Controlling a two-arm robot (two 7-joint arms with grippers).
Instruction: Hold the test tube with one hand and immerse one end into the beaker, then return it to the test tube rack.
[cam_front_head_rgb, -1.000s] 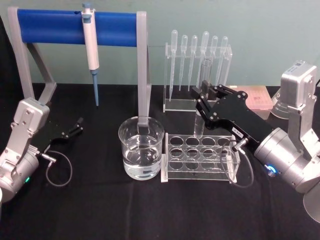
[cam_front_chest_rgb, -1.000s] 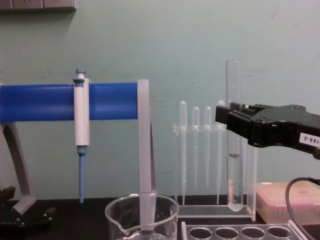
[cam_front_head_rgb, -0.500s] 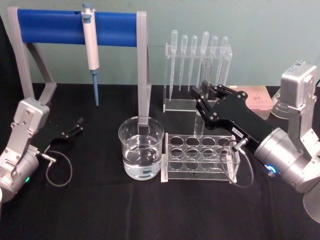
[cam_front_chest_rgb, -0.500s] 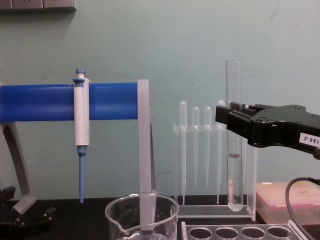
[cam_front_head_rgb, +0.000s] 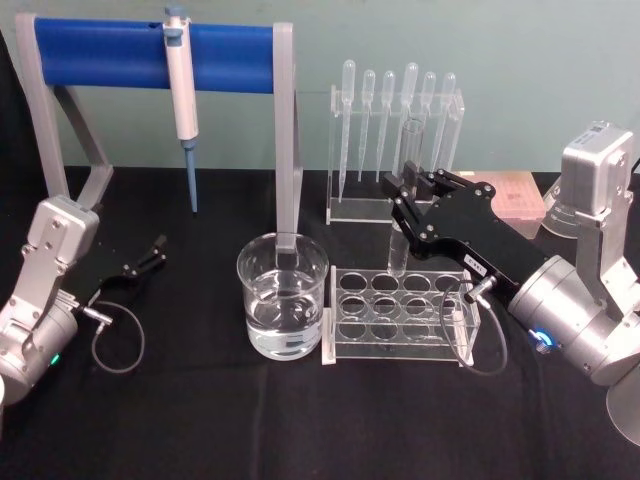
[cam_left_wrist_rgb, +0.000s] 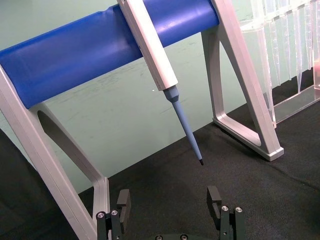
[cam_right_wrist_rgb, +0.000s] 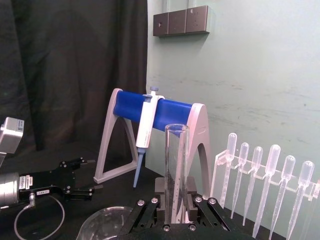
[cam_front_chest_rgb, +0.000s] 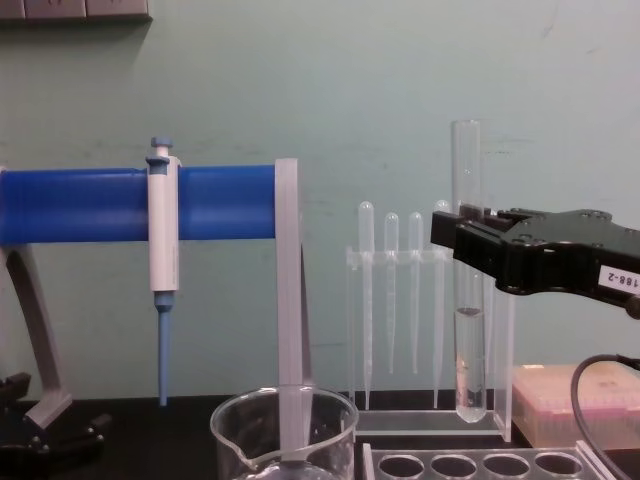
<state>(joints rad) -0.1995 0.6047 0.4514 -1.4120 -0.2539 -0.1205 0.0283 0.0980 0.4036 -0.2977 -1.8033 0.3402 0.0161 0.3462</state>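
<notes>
My right gripper (cam_front_head_rgb: 404, 195) is shut on the test tube (cam_front_head_rgb: 410, 145), holding it upright above the back row of the clear rack (cam_front_head_rgb: 400, 312). In the chest view the test tube (cam_front_chest_rgb: 467, 340) has some liquid in its rounded end, which hangs above the rack holes, and the right gripper (cam_front_chest_rgb: 452, 235) clamps it mid-length. The right wrist view shows the tube (cam_right_wrist_rgb: 177, 165) rising between the black jaws. The beaker (cam_front_head_rgb: 283, 295), partly full of water, stands left of the rack, apart from the tube. My left gripper (cam_left_wrist_rgb: 169, 202) rests open at the table's left (cam_front_head_rgb: 150, 255).
A blue-and-white micropipette (cam_front_head_rgb: 181, 90) hangs on the blue-barred stand (cam_front_head_rgb: 100, 52) behind the beaker. A clear holder with several plastic pipettes (cam_front_head_rgb: 395, 140) stands behind the rack. A pink tip box (cam_front_head_rgb: 518, 196) sits at back right.
</notes>
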